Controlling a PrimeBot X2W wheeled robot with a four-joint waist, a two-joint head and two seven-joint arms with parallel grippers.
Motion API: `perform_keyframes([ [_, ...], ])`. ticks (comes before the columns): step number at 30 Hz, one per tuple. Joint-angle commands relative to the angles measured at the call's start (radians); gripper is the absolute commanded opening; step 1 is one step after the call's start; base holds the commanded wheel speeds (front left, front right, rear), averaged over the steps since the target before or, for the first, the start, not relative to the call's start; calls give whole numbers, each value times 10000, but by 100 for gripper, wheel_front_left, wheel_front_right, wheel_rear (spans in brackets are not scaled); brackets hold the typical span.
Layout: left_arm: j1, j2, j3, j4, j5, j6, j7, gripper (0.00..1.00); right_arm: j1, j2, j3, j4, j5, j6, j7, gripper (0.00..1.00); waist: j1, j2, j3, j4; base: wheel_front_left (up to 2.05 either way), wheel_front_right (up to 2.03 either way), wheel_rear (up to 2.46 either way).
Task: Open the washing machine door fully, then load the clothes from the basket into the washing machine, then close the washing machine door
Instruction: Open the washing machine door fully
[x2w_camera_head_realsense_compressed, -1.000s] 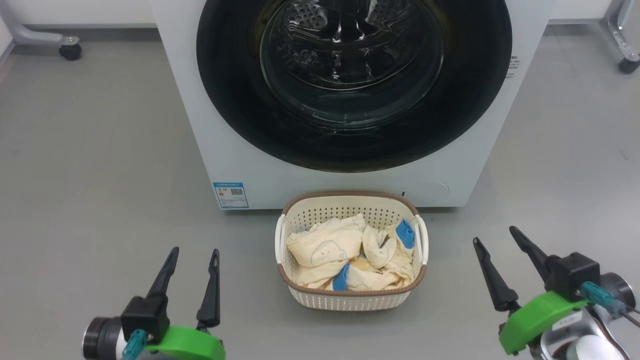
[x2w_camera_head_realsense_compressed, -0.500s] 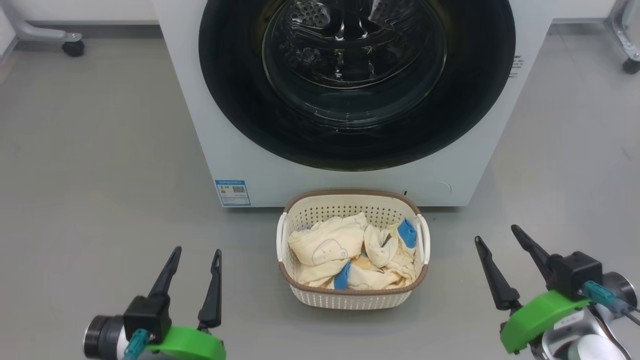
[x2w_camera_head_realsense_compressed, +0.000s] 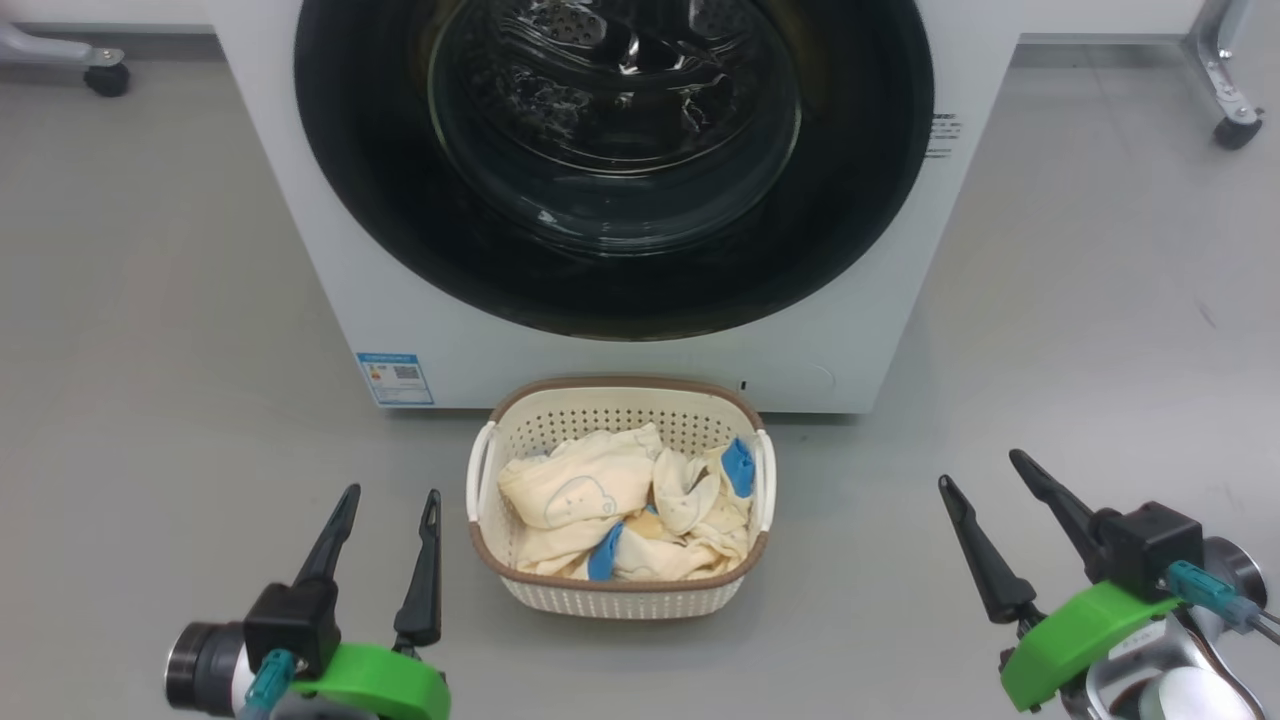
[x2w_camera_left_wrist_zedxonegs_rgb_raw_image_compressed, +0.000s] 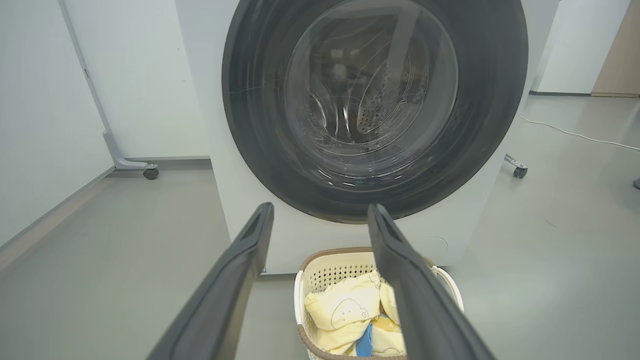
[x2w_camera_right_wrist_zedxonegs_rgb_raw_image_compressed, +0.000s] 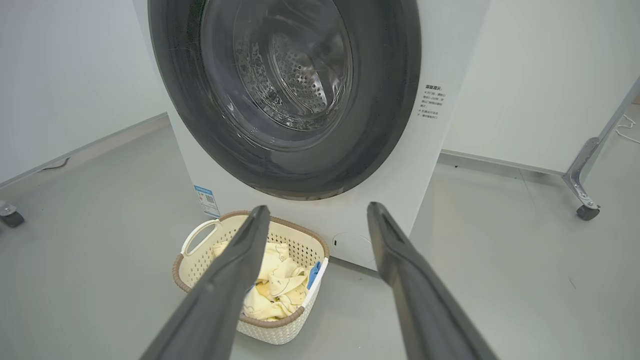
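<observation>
Both pairs of fingers stand apart, empty: left gripper left of the basket, right gripper farther off its right. Clothes lie inside it; washing machine door behind, shut.

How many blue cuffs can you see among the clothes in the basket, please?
2. One blue cuff lies by the basket's right wall; the other blue cuff lies at the front of the clothes, left of centre. More may be hidden in the folds.

Clothes in basket (before the washing machine)
</observation>
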Motion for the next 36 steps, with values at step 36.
perform_keyframes([
  [36,-596,307,98,-408,-241,102,-243,100,-503,-77,97,-205,37,-27,-258,100,0,0,197,-138,64,64,-128],
])
